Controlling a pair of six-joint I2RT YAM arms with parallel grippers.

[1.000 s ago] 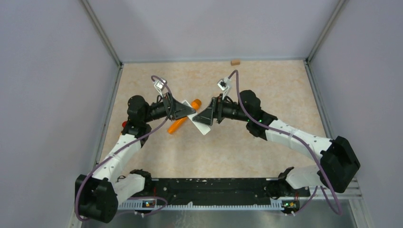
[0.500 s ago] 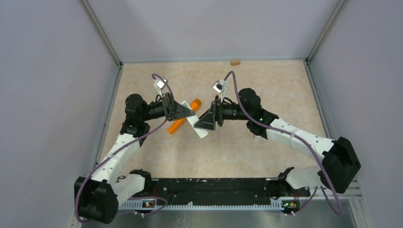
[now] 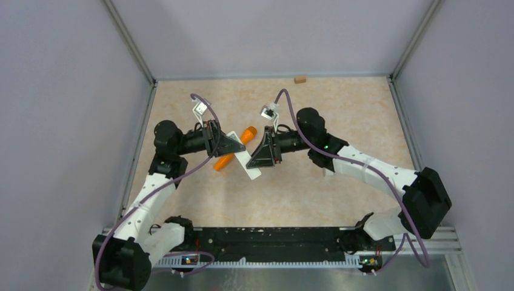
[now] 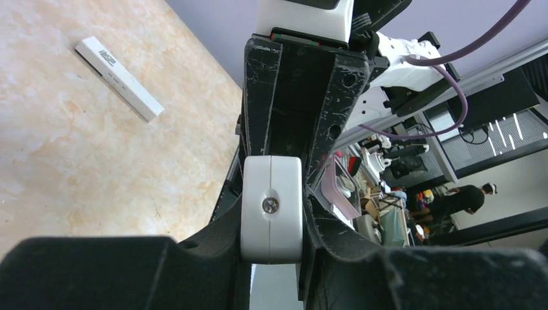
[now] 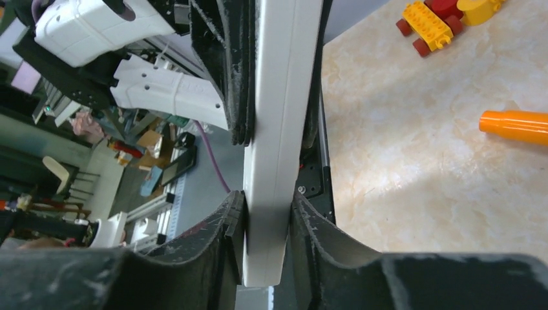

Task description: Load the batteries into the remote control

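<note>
Beige marbled tabletop, grey walls. Top view: left gripper and right gripper both clamp the white remote control, with an orange tube partly hidden beneath. Left wrist view: scuffed black fingers pinch the remote's rounded, screw-fastened end; a flat white bar lies on the table. Right wrist view: fingers press both faces of the smooth rectangular slab.
</note>
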